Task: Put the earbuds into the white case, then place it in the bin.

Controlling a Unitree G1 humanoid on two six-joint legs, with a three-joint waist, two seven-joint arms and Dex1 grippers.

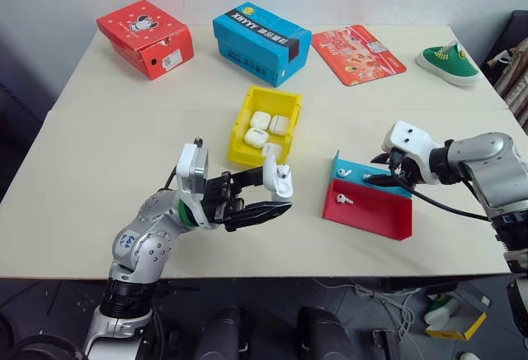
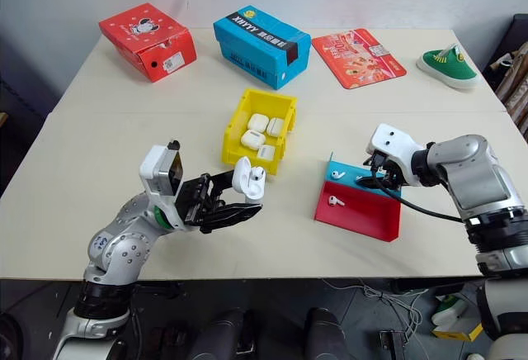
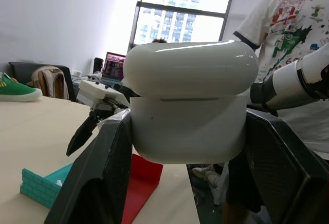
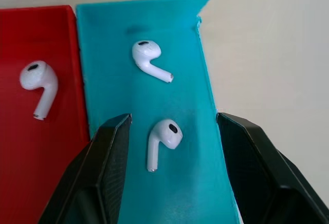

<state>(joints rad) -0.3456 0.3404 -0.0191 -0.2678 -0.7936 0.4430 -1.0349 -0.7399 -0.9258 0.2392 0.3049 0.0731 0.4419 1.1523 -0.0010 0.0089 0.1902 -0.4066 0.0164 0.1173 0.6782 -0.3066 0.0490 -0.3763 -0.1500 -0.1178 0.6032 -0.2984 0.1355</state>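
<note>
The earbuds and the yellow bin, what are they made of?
Earbuds: probably hard white plastic, glossy, since they look smooth and catch the light. Bin: likely moulded plastic, bright yellow all through, with thin stiff walls and a soft sheen.

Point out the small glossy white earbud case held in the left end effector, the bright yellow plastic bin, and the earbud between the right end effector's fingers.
Glossy white earbud case [image 3: 187, 113], left wrist view, front face.
Bright yellow plastic bin [image 1: 240, 120], left eye view, left wall.
White earbud [image 4: 163, 139], right wrist view, its head.
</note>
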